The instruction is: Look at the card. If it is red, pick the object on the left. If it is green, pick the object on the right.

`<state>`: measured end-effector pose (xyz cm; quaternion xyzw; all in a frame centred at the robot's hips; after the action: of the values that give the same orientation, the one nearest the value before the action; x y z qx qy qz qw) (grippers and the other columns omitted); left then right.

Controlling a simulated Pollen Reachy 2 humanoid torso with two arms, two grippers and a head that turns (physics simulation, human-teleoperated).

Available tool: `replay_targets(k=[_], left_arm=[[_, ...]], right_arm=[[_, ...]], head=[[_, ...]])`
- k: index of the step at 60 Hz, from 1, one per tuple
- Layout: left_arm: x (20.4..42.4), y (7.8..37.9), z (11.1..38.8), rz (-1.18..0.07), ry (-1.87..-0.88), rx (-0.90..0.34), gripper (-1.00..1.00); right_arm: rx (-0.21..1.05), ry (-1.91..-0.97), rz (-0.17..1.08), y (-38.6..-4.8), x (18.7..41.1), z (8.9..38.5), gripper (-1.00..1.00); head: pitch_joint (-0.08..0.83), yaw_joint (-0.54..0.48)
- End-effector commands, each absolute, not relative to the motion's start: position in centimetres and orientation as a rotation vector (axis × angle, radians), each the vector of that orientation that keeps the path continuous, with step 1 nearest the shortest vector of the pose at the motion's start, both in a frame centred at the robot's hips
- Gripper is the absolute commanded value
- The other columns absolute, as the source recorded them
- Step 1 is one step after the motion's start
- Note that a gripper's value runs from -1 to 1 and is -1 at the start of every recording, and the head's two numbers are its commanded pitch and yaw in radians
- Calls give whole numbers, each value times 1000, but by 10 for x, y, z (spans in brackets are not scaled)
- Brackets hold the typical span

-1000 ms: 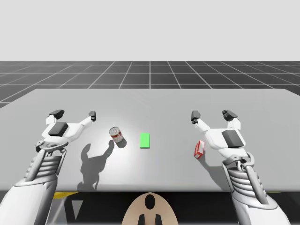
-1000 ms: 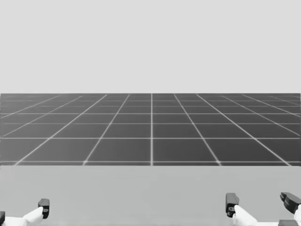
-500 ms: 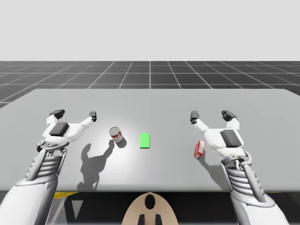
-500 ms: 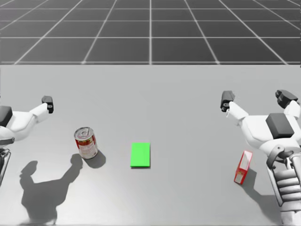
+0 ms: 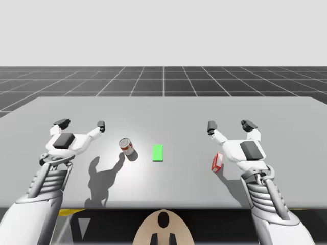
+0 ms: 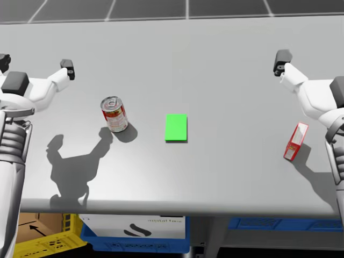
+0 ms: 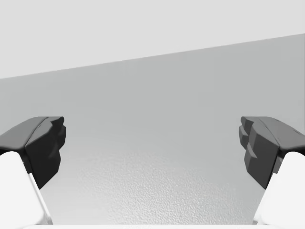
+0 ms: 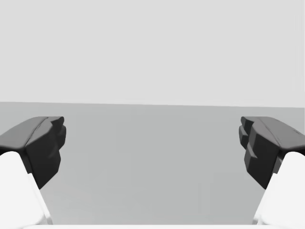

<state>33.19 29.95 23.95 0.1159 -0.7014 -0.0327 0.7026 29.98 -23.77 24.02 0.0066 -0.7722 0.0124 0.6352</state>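
Two open hands noted above the counter (image 5: 163, 109): left hand (image 5: 82, 124) and right hand (image 5: 229, 125), fingers (image 7: 40, 143) spread wide, gripping nothing. Found green card (image 5: 158, 153) flat mid-counter, red-and-white can (image 5: 126, 147) upright to its left, red box (image 5: 217, 163) to its right, near right hand.

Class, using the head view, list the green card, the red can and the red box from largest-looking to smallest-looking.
1. red can and green card: too alike in apparent size to rank.
2. red box: smallest, showing as a narrow slanted shape.
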Motion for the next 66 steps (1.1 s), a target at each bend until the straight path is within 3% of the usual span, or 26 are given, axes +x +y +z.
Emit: replay_targets(k=[1,13,45,58,66], left_arm=[[331,300,240,-71,-1563,257,-1000],[331,299,241,-72,-1563,255,-1000],[329,300,244,-63,-1572,243,-1000],[328,300,244,-60,-1573,245,-1000],[327,301,244,-55,-1573,244,-1000]], right_arm=[[22,-1761,23,-236,300,239,-1000],[24,-1764,21,-236,299,240,-1000],[30,-1758,25,-234,299,239,-1000],[33,-1757,24,-232,298,240,-1000],[-3,-1748,11,-231,285,245,-1000]], head=[[708,61],[707,24],[788,-381],[792,-391],[778,-384]])
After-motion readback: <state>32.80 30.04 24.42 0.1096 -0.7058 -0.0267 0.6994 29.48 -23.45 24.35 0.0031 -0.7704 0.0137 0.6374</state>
